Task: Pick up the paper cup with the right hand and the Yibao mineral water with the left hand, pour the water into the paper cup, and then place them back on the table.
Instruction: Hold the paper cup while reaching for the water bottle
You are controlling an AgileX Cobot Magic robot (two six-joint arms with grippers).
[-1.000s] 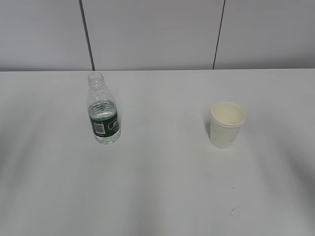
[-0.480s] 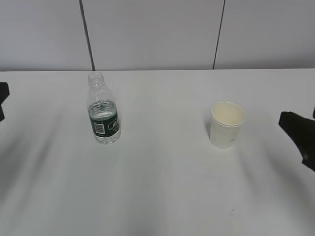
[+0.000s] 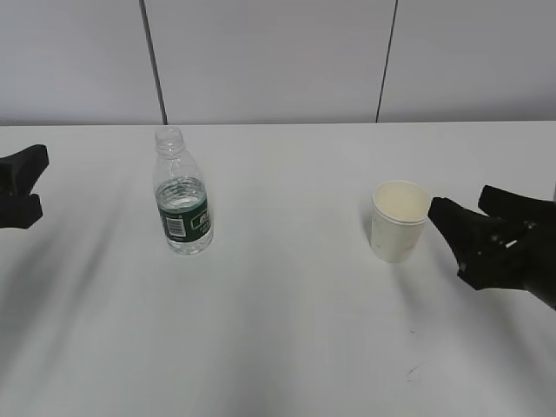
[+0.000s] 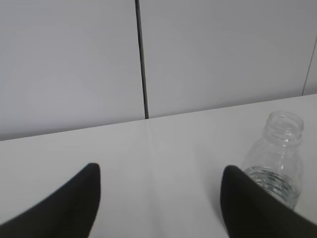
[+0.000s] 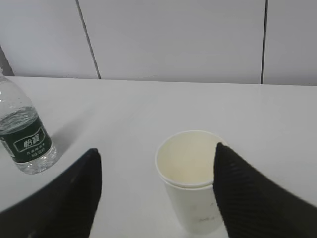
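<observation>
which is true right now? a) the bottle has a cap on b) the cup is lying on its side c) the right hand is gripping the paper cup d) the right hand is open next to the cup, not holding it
d: the right hand stands open just right of the upright paper cup, its fingers not closed on it, and the capless bottle stands untouched on the table.
</observation>
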